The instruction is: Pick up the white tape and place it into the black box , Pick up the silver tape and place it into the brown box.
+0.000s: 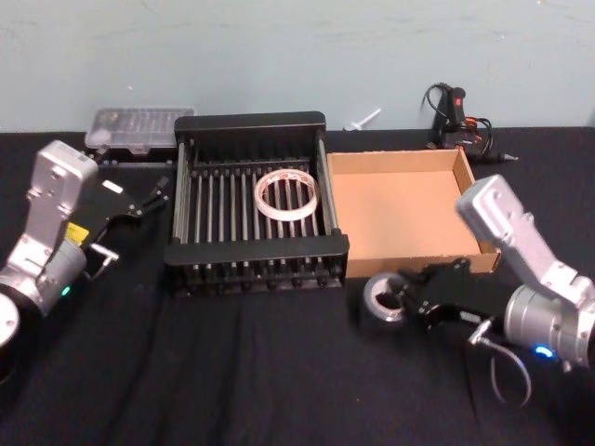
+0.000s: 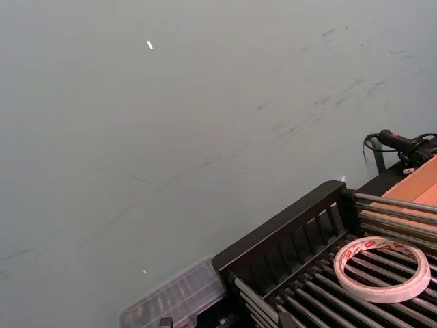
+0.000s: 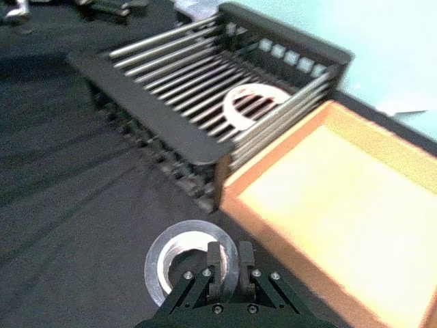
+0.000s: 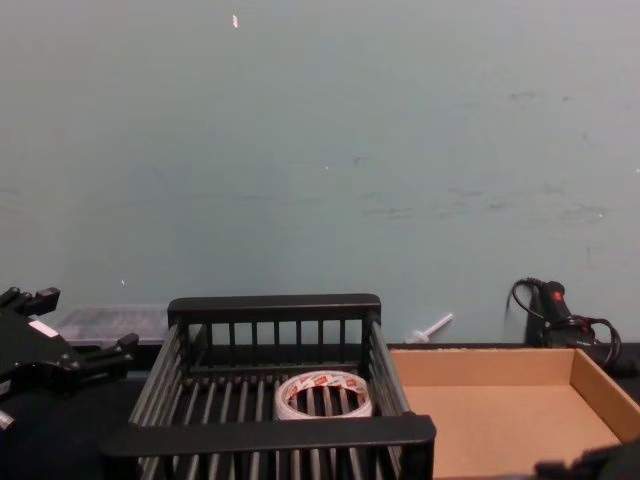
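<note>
The white tape (image 1: 286, 193) lies flat on the barred floor of the black box (image 1: 256, 253), toward its right side; it also appears as a pale ring with red print (image 2: 382, 267) (image 4: 323, 394). To the right of the black box sits the brown box (image 1: 469, 243), with nothing inside. The silver tape (image 1: 379, 303) is held up off the black cloth just in front of the brown box's near left corner. My right gripper (image 1: 406, 299) is at the roll, its fingers (image 3: 218, 258) pinched together on the roll's wall (image 3: 171, 253). My left gripper (image 1: 153, 197) hovers open left of the black box.
A clear plastic case (image 1: 139, 127) lies behind the black box's left corner. A black tool with cables (image 1: 456, 116) and a small white piece (image 1: 364, 119) sit at the back right by the wall. Black cloth covers the table front.
</note>
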`<control>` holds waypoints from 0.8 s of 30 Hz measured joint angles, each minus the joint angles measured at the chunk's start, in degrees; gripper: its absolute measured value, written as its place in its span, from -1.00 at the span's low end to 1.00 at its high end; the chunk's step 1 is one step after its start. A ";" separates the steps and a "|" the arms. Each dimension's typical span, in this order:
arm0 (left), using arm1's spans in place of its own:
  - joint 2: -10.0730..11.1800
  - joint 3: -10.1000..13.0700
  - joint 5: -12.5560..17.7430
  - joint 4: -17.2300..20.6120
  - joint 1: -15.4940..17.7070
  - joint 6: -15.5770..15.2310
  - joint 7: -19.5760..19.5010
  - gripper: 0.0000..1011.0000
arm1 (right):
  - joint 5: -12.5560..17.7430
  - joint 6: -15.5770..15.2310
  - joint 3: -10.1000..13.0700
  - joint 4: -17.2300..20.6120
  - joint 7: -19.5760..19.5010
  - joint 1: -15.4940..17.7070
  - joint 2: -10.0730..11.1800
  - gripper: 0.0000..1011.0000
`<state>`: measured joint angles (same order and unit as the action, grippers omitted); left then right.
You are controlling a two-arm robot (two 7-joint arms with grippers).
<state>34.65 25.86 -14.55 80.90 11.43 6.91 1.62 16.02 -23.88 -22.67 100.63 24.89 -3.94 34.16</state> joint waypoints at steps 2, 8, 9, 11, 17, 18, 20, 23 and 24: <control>0.00 0.00 0.00 0.00 0.00 0.00 0.00 0.98 | 0.24 0.29 0.98 0.37 -0.66 0.26 0.13 -0.69; 0.00 0.00 0.00 0.00 0.00 0.00 0.00 0.98 | 0.45 1.43 3.35 0.36 -2.78 0.03 -0.49 -0.69; 0.00 0.00 0.00 0.00 0.00 0.00 0.00 0.98 | 0.44 1.61 3.59 0.20 -3.01 -0.14 -0.68 -0.69; 0.00 0.00 0.00 0.00 0.00 0.00 0.00 0.98 | 0.40 2.24 4.22 -0.33 -3.77 -0.69 -1.31 -0.69; 0.00 0.00 0.00 0.01 0.00 0.00 0.00 0.98 | -0.56 3.65 5.20 -2.79 -5.68 -3.13 -3.87 -0.69; 0.00 0.00 0.00 0.00 0.00 0.00 0.00 0.98 | -0.74 3.78 5.25 -3.27 -5.89 -3.59 -4.29 -0.69; 0.00 0.00 0.00 0.00 0.00 0.00 0.00 0.98 | -1.28 4.10 5.32 -4.72 -6.35 -4.89 -5.37 -0.69; 0.00 0.00 0.00 0.00 0.00 0.00 0.00 0.98 | -1.70 4.50 5.32 -6.50 -6.67 -6.50 -6.61 -0.69; 0.00 0.00 0.00 0.00 0.00 0.00 0.00 0.98 | -1.81 4.62 5.33 -7.03 -6.76 -6.92 -6.93 -0.69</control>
<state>34.64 25.86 -14.55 80.90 11.43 6.91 1.62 14.21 -19.25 -17.35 93.60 18.13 -10.85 27.23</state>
